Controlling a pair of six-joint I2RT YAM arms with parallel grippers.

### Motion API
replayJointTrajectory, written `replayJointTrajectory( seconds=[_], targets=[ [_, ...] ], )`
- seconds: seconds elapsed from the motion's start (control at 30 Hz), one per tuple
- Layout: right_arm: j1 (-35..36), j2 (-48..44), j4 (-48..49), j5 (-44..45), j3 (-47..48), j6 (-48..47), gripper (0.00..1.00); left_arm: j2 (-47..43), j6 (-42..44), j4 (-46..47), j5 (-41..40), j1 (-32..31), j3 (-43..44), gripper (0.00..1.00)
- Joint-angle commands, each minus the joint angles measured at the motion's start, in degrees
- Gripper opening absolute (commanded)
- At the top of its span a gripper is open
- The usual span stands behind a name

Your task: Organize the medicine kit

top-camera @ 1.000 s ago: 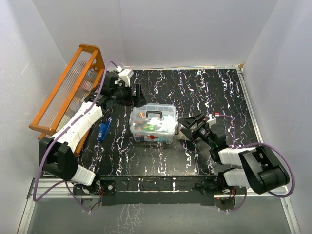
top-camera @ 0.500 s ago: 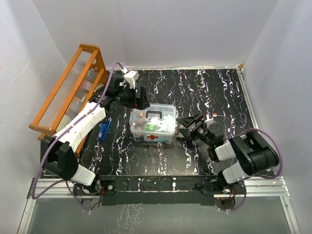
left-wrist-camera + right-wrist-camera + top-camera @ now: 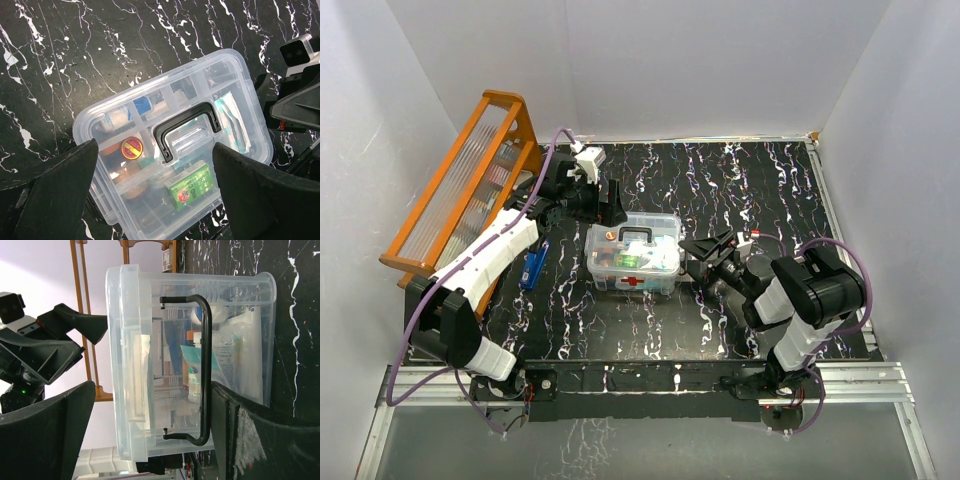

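The medicine kit [image 3: 635, 256], a clear box with a red cross on its near side, stands mid-table with its lid on. In the left wrist view the lid [image 3: 230, 70] and its dark handle [image 3: 187, 127] show from above, with a green packet and a red-capped jar inside. My left gripper [image 3: 607, 198] is open and empty just behind the kit; its fingers [image 3: 55, 195] spread wide over it. My right gripper [image 3: 704, 258] is open and empty at the kit's right side. The right wrist view shows the kit's end wall [image 3: 165, 365] with a black wire latch [image 3: 205, 370] between the jaws.
An orange wooden rack [image 3: 460, 190] leans at the far left. A small blue item [image 3: 533, 265] lies on the table left of the kit. White walls close the table at the left, back and right. The left gripper [image 3: 50, 345] shows beyond the kit in the right wrist view.
My left gripper has moved right, closer to the kit's back edge. My right arm has folded its elbow inward and its gripper has edged left toward the kit. The kit has not moved.
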Motion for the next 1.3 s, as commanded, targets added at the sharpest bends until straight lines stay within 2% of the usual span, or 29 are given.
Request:
replayJointTrajectory(
  seconds=[0.0,0.1,0.3,0.67,0.9,1.27],
  targets=[
    [0.30,-2.70,8.61,-1.03,0.69,-1.37,0.84,-0.84,0.65,-1.55,-1.39,-0.19,1.75,0.96],
    [0.34,-6.77,-1.40,-0.65,2.01,-5.15,0.76,-0.54,0.31,-2.28,-2.95,-0.19,1.85,0.96],
    [1.45,-17.77,-28.34,4.28,7.35,-17.69,0.76,-0.18,-0.61,-3.69,-5.20,-0.24,1.82,0.96],
    [3.99,-25.10,-48.92,11.17,15.00,-27.94,0.69,0.45,-2.71,-6.34,-11.38,-0.23,2.05,0.96],
    [6.56,-26.84,-57.48,15.47,19.30,-31.95,0.63,0.08,-6.46,-8.87,-20.58,0.74,0.55,0.96],
    [10.62,-26.07,-71.84,24.35,25.41,-35.97,0.58,-2.22,-11.01,-9.86,-16.54,3.76,-5.53,0.95]
  ],
)
